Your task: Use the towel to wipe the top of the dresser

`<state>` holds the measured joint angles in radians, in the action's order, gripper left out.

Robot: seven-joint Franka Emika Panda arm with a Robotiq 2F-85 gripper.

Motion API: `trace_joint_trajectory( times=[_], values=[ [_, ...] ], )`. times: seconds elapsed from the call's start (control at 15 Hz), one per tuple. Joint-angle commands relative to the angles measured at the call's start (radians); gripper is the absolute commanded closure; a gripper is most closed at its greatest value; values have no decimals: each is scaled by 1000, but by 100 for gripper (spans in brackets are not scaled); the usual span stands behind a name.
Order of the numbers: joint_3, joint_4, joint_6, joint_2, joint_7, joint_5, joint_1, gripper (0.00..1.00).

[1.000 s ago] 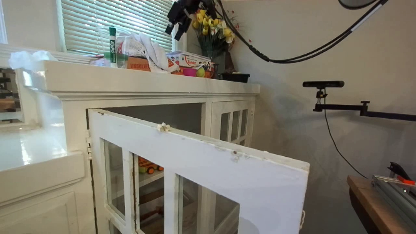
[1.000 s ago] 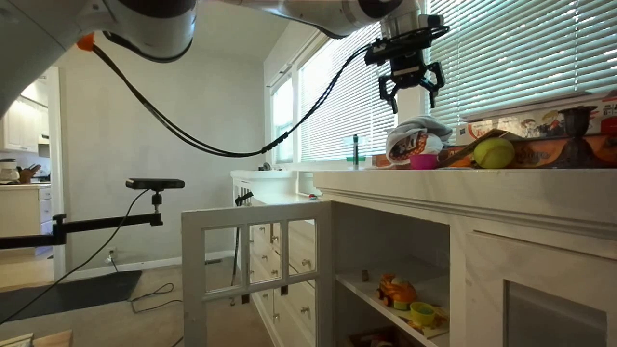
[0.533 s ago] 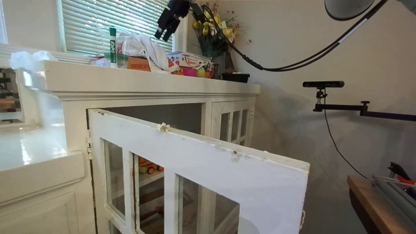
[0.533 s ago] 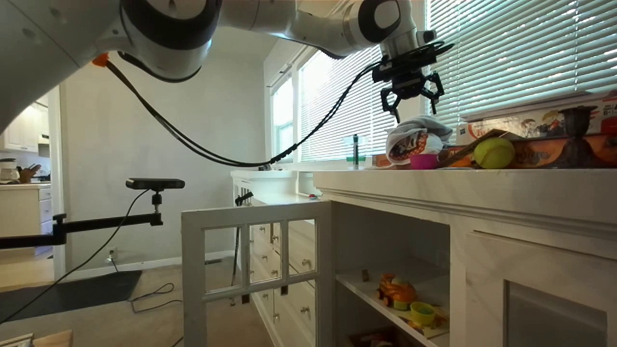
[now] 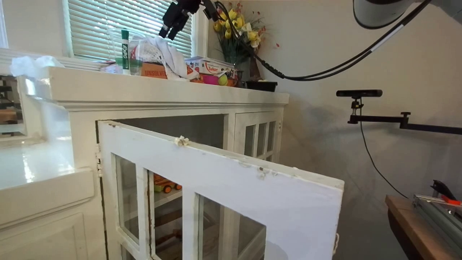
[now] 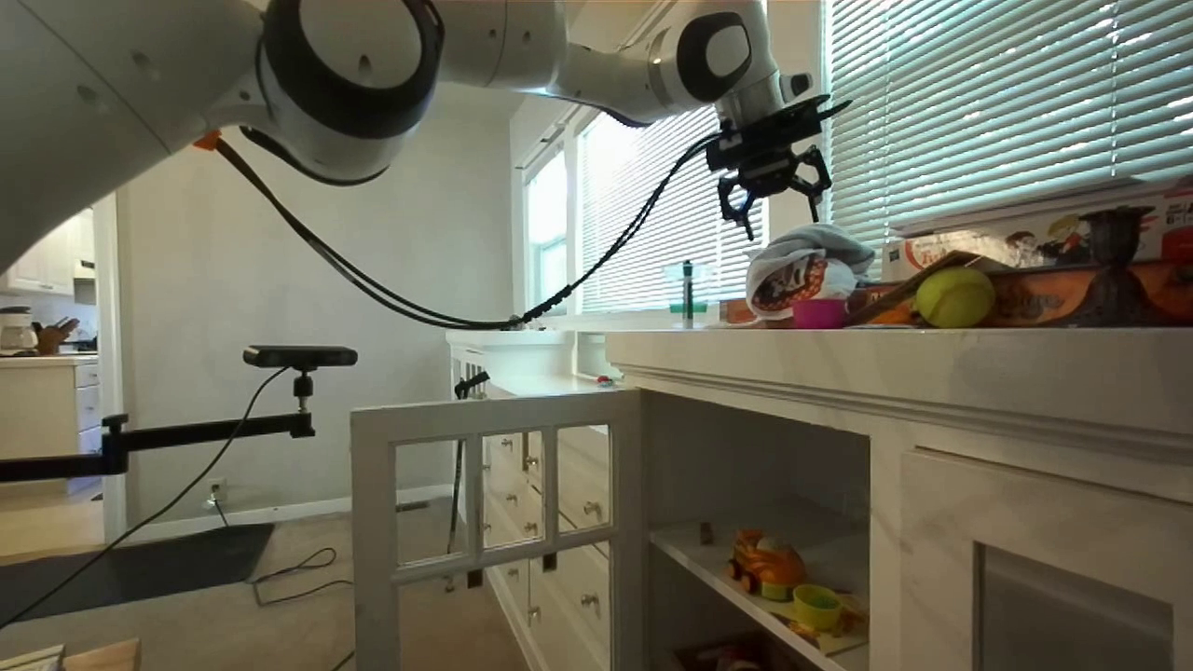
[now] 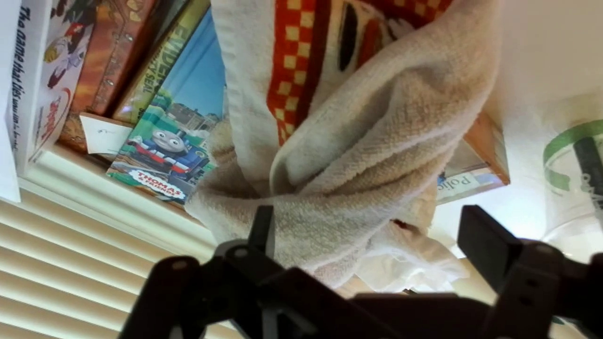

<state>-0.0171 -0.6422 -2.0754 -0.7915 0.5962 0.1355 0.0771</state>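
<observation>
The towel, white with a red and yellow checked pattern, lies bunched on top of the dresser in both exterior views (image 5: 174,59) (image 6: 820,244). In the wrist view the towel (image 7: 339,207) fills the middle, draped over boxes and books. The dresser top (image 5: 162,86) is white; its front edge also shows in an exterior view (image 6: 895,359). My gripper (image 6: 783,225) is above the towel, fingers pointing down and slightly tilted, apart from it. It also shows in an exterior view (image 5: 167,36). In the wrist view the gripper (image 7: 370,230) is open, with nothing held between its fingers.
A green marker (image 5: 125,52) stands by a clear container near the towel. A pink cup (image 6: 818,313), a tennis ball (image 6: 955,296), game boxes (image 6: 1025,244) and a dark candlestick (image 6: 1114,266) are on the dresser. A cabinet door (image 5: 223,159) stands open below. Window blinds (image 6: 1007,102) are behind.
My gripper has moved across toward the window, nearer the towel, tilting a little. It stays open. The towel and other objects have not moved.
</observation>
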Motion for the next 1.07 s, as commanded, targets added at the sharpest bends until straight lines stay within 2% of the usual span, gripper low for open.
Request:
trace_joint_trajectory(
  times=[0.0, 0.33, 0.4, 0.53, 0.6, 0.67, 0.8, 0.87, 1.0],
  values=[
    [-9, 90, -13, -74, -13, -7, 3, 0],
    [-6, 123, 7, -116, 22, -11, 3, 1],
    [-9, 126, 11, -121, 16, -13, 2, 7],
    [-12, 127, 24, -124, 7, -14, 2, 30],
    [-5, 63, -3, -89, 8, 0, 5, 39],
    [-5, 63, -3, -91, 8, 0, 5, 21],
    [-5, 63, -3, -91, 8, 0, 5, 36],
    [-5, 63, -3, -91, 8, 0, 6, 39],
    [-5, 63, -3, -91, 8, 0, 6, 39]
  ],
)
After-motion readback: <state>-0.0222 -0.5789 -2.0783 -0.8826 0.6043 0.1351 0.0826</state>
